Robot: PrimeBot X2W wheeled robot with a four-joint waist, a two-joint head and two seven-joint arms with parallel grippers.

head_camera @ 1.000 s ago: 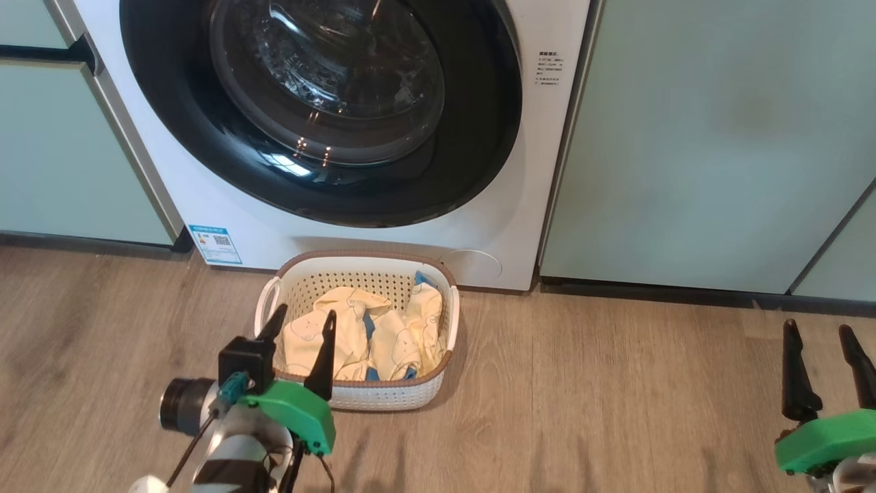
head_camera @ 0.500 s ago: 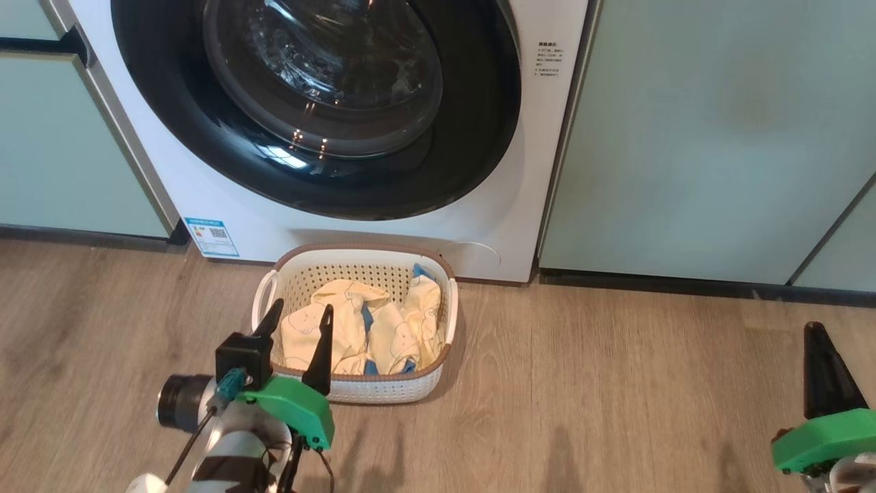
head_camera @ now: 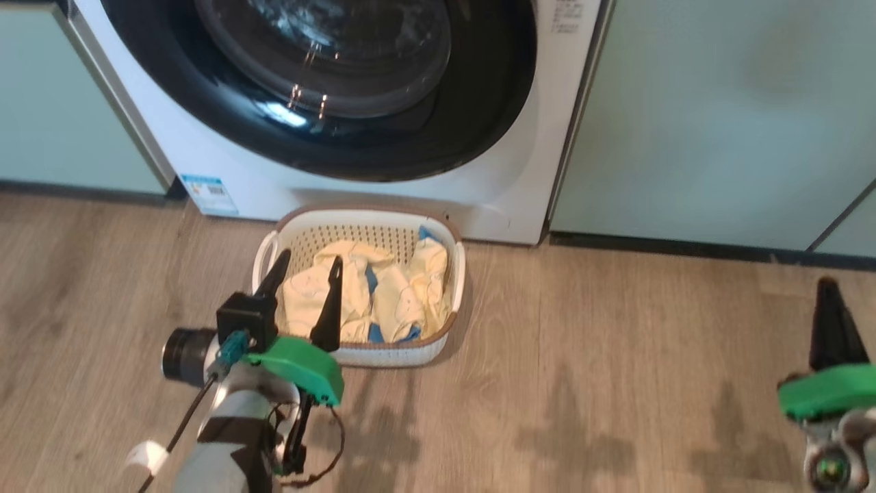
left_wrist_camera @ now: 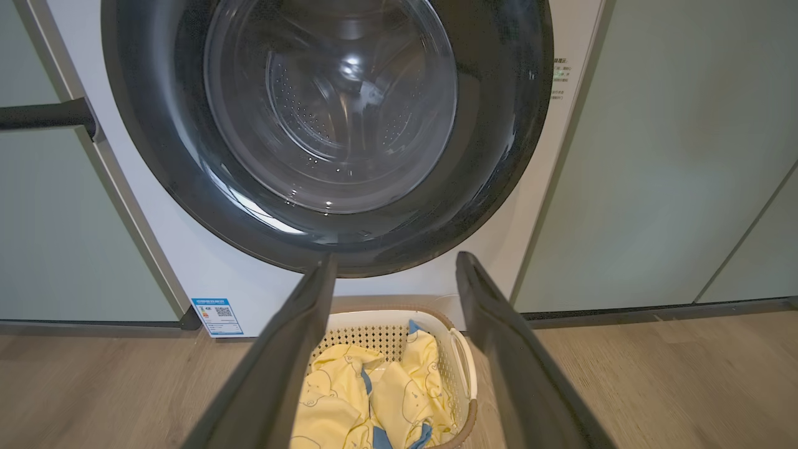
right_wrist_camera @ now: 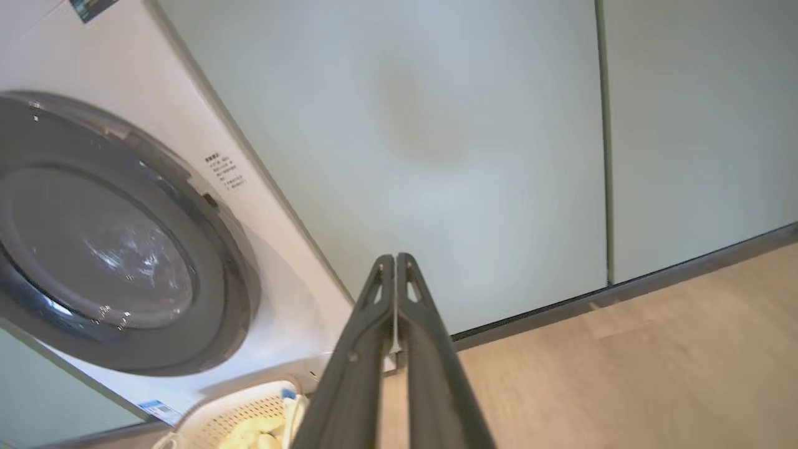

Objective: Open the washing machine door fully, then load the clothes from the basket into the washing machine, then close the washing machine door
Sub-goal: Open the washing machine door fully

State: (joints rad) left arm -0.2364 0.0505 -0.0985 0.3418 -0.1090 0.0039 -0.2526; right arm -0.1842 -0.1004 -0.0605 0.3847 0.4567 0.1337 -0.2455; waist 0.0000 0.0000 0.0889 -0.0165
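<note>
Both grippers empty: R gripper [head_camera: 829,291] just snapped together; L gripper [head_camera: 309,259] spread wide nr basket [head_camera: 383,352]. Washing machine door [head_camera: 493,96] closed; opening step prob. next.

A big pale green cabinet door [head_camera: 718,116] stands smooth and plain, with a faint dark smudge [right_wrist_camera: 424,118] on it. Just beside it, on its right, is a second green door [right_wrist_camera: 704,125]. A thin line [right_wrist_camera: 602,143] runs between the two. Under the big door a dark strip [head_camera: 684,248] runs along the bottom. Below that strip lies a wood floor [head_camera: 616,329] with long grey-brown boards, and soft grey shadows [head_camera: 568,418] fall on it. Well to the big door's left is another green cabinet [left_wrist_camera: 56,237] with a dark bar [left_wrist_camera: 43,114] across it.
</note>
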